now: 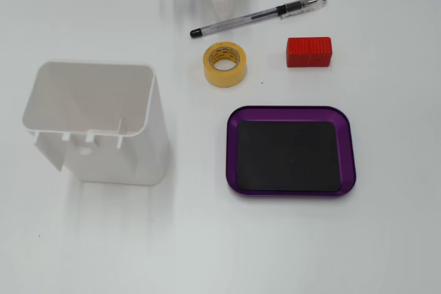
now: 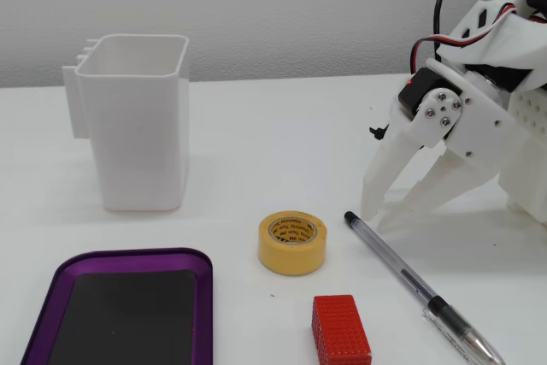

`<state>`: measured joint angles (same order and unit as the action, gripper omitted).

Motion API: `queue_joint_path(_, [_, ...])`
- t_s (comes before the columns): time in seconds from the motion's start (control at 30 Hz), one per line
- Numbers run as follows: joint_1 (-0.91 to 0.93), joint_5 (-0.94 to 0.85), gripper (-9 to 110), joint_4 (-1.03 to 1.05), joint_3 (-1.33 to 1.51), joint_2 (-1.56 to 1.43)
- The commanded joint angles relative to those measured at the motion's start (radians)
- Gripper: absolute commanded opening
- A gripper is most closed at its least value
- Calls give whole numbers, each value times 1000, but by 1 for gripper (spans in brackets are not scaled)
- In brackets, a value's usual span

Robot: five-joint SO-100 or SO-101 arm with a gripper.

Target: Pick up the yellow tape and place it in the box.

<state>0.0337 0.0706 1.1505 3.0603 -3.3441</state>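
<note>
The yellow tape [image 1: 224, 64] [image 2: 292, 242] lies flat on the white table, hole up. The box [image 1: 233, 151] [image 2: 51, 292] is a tall white open container, and it is empty. In the top-down fixed view it lies below and left of the tape. My gripper [image 2: 373, 223] shows in the side fixed view, right of the tape and apart from it. Its white fingers point down to the table with the tips together, and it holds nothing. Its tips rest by the pen's back end. In the top-down view it is only a pale shape at the top edge.
A clear pen [image 1: 258, 16] [image 2: 419, 292] lies between the gripper and the tape. A red block [image 1: 309, 51] [image 2: 341, 329] sits near the tape and the tray. A purple tray with a black bottom lies near the box.
</note>
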Motion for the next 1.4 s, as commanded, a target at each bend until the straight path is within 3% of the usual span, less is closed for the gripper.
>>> queue_joint_path(0.0, [-11, 0, 2, -12, 6, -107])
queue_joint_path(0.6, [-6, -15, 2, -12, -5, -107])
queue_joint_path(0.8, [8, -265, 2, -115, -25, -104])
queue_joint_path(0.93, [8, -278, 4, -103, -124, -72])
queue_joint_path(1.37, [-5, -272, 9, -153, -678, 937])
